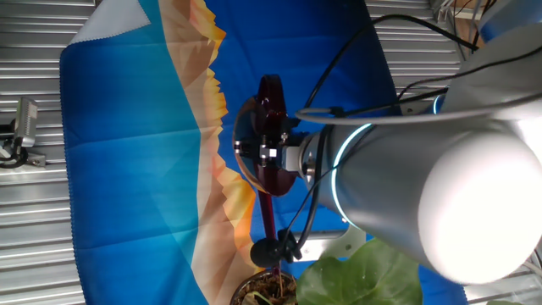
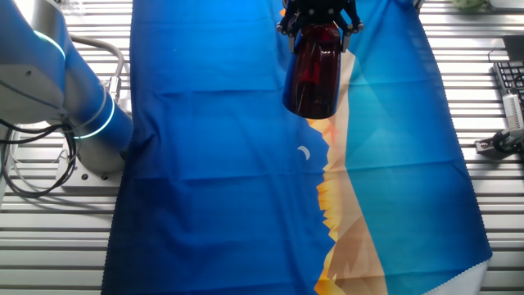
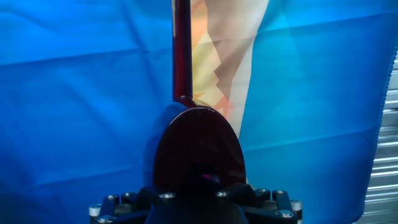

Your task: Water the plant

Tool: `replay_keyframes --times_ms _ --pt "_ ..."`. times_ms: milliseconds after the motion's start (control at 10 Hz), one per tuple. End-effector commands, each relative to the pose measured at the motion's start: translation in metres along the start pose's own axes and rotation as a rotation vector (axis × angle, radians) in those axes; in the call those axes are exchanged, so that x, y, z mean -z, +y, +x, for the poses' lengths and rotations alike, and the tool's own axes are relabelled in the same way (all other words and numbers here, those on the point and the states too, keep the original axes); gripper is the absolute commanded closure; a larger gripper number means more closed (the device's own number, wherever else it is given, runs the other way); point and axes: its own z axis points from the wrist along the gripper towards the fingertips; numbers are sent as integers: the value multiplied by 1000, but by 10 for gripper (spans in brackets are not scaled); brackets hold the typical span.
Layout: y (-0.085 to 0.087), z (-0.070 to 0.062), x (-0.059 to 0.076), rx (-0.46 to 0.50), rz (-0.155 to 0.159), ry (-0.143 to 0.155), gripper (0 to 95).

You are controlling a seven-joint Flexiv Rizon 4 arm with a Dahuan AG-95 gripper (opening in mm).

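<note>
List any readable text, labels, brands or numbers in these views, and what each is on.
None readable in any view.
Dark red translucent long-spouted watering can: no label visible.
Blue and orange patterned cloth: colour pattern only, no lettering.
White robot arm with glowing ring: no marking legible.
Black keyboard at the edge of the other fixed view: keys too small to read.
Two-finger gripper: no text seen.

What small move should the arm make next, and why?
Probably tip the watering can a little further. The gripper holds it, and its spout head hangs just above the plant's pot, but no water is visible.
</note>
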Motion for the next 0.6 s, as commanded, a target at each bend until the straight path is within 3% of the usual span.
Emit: replay_keyframes --times_ms 100,600 --pt "0 1 0 1 0 6 950" --pt "0 1 2 8 -3 30 950"
